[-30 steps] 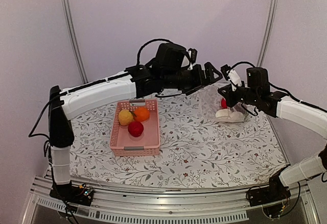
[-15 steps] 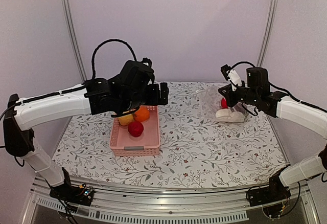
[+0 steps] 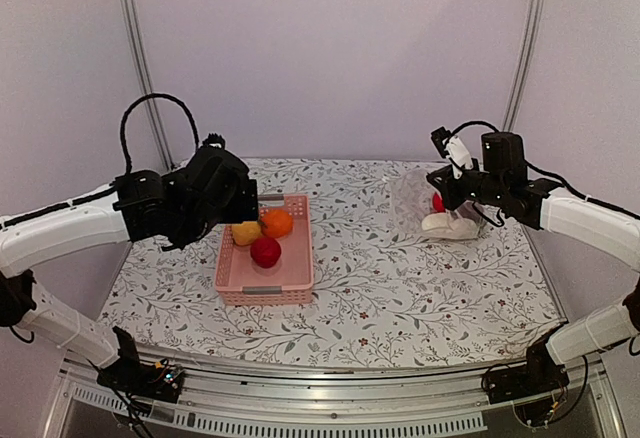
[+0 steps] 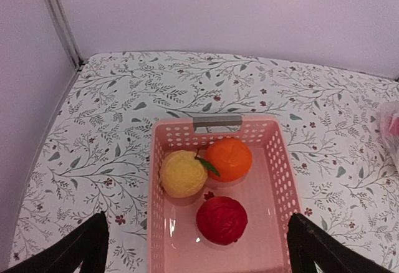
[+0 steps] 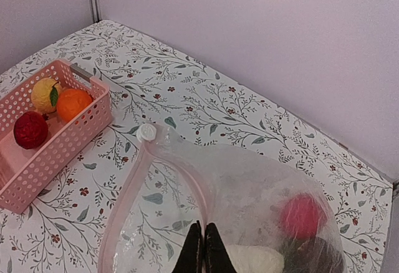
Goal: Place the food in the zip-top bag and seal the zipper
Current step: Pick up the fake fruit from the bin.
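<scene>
**Pink basket with three fruits, bag held up at the right**

Pink plastic makes the basket [image 3: 265, 254], which sits on the flowery table [image 3: 400, 288], toward 9 o'clock from the middle. Three pieces of food lie in its far half. The yellow fruit [image 4: 182, 173] is at 10 o'clock in the basket. The orange fruit [image 4: 229, 159] is just beside it, at 1 o'clock, and the two touch. The red fruit [image 4: 221, 219] lies near the middle of the basket, close in front of the other two.

The left gripper [image 4: 198, 248] hangs above the basket's near end. Its two black fingers [image 4: 75, 251] are spread wide apart, with nothing between them.

The bag [image 5: 249, 204] is clear and crinkly. In the top view it is at 3 o'clock on the table, well apart from the basket. The right gripper [image 5: 202, 248] is clenched tight on the bag's near edge. The zipper [image 5: 134, 186] is a pale pink strip that runs around the bag's open mouth, with a small white slider [image 5: 146, 132] at its far end. The mouth faces the basket.

Inside the bag are more pieces of food: a pink-red piece [image 5: 300, 215], a white piece [image 5: 252, 260] and a dark piece [image 5: 312, 254], all low in the bag.
</scene>
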Controlling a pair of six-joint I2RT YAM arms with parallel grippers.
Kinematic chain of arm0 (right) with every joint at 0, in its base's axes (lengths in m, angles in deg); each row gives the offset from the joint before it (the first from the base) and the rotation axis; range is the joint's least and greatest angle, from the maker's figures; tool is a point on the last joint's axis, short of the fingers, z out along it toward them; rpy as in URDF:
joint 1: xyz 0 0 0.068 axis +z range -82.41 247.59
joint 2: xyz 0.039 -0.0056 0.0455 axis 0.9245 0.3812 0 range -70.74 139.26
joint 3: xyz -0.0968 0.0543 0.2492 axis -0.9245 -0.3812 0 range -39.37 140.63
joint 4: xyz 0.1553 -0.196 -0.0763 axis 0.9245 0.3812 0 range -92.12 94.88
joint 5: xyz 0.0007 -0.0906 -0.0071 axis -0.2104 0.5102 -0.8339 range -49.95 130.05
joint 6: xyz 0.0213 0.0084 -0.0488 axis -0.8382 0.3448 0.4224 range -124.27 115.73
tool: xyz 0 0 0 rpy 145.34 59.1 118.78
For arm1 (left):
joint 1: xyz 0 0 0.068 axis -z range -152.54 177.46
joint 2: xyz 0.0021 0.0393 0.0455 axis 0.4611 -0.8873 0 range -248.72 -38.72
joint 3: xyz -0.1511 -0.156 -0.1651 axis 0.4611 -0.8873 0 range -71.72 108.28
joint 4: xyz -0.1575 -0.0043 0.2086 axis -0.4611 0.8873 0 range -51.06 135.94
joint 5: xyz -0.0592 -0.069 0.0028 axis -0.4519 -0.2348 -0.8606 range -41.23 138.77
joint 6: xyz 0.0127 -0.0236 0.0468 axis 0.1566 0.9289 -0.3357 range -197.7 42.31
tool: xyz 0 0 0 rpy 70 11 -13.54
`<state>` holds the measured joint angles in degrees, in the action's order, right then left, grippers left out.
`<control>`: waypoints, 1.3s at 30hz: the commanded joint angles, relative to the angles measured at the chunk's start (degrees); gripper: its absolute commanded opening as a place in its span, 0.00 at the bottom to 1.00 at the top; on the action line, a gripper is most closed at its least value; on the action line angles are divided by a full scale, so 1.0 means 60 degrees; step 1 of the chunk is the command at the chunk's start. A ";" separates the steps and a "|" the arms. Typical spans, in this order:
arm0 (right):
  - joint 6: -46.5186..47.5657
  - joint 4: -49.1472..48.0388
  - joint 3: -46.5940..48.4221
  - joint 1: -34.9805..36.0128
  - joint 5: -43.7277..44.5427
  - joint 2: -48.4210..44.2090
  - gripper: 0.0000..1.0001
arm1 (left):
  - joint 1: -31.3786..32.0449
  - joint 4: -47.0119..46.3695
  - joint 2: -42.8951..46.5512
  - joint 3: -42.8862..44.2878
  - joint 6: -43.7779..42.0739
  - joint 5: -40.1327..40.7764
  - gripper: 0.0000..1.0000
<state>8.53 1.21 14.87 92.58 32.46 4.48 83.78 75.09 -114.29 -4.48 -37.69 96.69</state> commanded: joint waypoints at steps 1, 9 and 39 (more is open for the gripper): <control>0.0034 -0.0116 -0.0016 -0.0035 0.0025 0.0090 0.00 | -0.1333 0.0464 0.0356 -0.1122 -0.0193 -0.1004 1.00; 0.0064 -0.0109 -0.0016 -0.0035 -0.0071 0.0220 0.00 | -0.2091 -0.1029 0.0894 -0.2221 -0.0320 -0.3436 0.92; 0.0255 -0.0083 -0.0039 -0.0035 -0.0006 0.0178 0.00 | -0.2641 -0.1065 -0.3205 -0.0562 -0.0472 -0.6140 0.90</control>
<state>9.75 1.23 14.87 92.58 32.22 5.51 69.15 69.62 -132.03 -9.51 -39.74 61.56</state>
